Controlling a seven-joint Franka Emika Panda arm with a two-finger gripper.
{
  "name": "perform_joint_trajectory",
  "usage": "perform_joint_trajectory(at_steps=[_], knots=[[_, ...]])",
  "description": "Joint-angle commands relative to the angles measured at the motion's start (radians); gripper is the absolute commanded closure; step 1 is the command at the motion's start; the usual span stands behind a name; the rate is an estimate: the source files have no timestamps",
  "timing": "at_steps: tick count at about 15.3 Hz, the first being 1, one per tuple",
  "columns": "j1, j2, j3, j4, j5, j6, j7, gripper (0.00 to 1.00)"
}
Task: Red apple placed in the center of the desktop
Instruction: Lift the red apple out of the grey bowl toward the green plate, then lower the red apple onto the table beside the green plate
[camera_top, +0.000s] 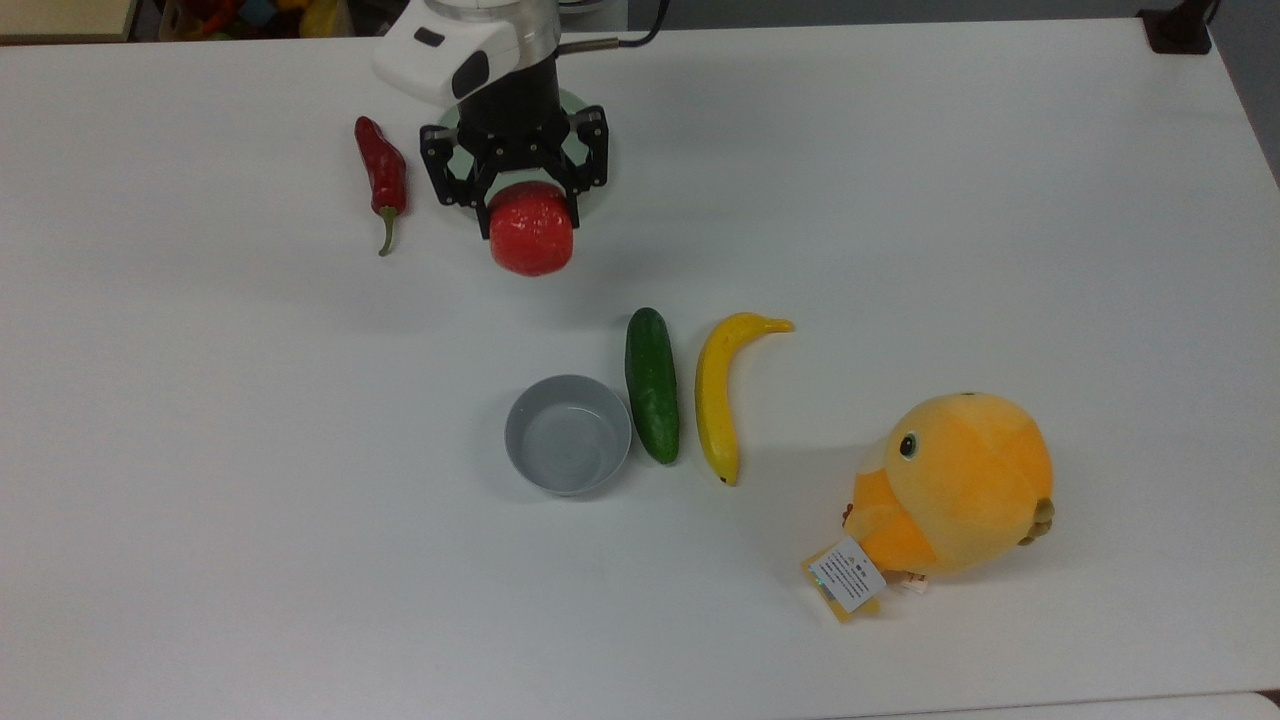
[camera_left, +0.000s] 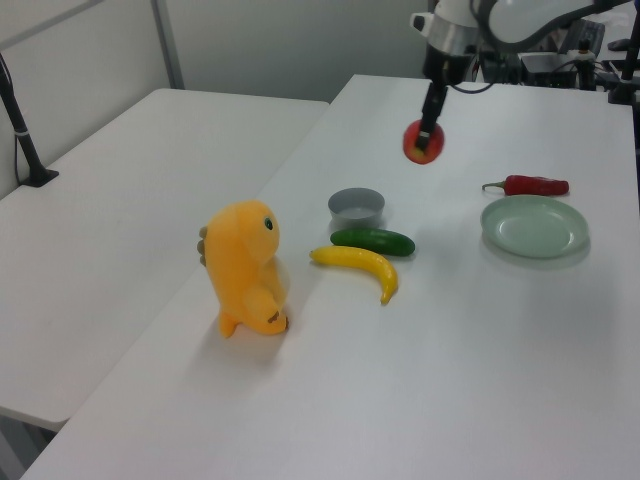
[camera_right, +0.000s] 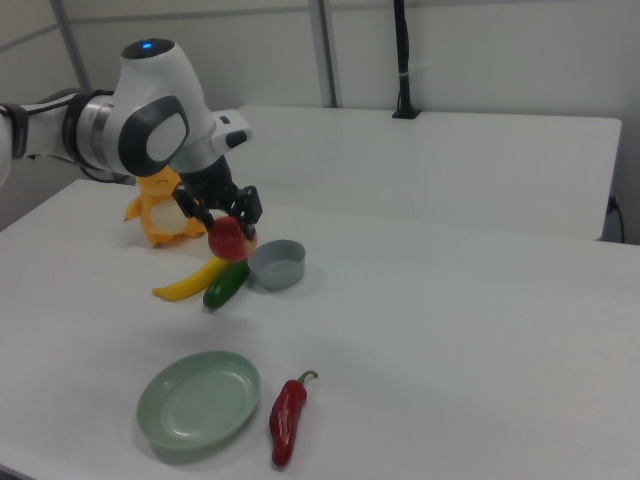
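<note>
The red apple (camera_top: 531, 242) is clamped between the black fingers of the gripper (camera_top: 527, 215) and is held in the air above the desktop (camera_top: 1000, 200), clear of the surface. In the top view it is seen over the lower edge of the pale green plate (camera_top: 598, 140), with the red chili pepper (camera_top: 381, 176) just to the top view's left of it. In the left view the apple (camera_left: 423, 142) hangs from the gripper (camera_left: 427, 135) well above the table, up and to the left view's right of the grey bowl (camera_left: 356, 206), and short of the green plate (camera_left: 534, 226) and chili (camera_left: 527, 185). In the right view the apple (camera_right: 229, 240) is gripped by the tool (camera_right: 224, 222) under the white arm (camera_right: 150, 110) and is seen in front of the cucumber (camera_right: 226, 284) and banana (camera_right: 189, 282), beside the bowl (camera_right: 277, 264).

The grey bowl (camera_top: 567, 434) is empty and stands on the table, with the green cucumber (camera_top: 652, 383) just beside it on the top view's right, and the yellow banana (camera_top: 721, 393) next to that, apart from it. An orange plush toy (camera_top: 950, 486) with a paper tag sits further to the top view's lower right. In the right view the plate (camera_right: 199, 403) and chili (camera_right: 287, 421) lie side by side near the front edge, apart.
</note>
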Motion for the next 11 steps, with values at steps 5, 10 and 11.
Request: perform_joint_trajectory(at_steps=[5,10,11], knots=[[-0.001,0.059,-0.006,-0.069,0.009,0.005,-0.074,0.65],[0.001,0.108,-0.006,-0.072,0.006,0.002,-0.103,0.64],[0.005,0.114,-0.004,-0.072,-0.005,0.000,-0.103,0.64]])
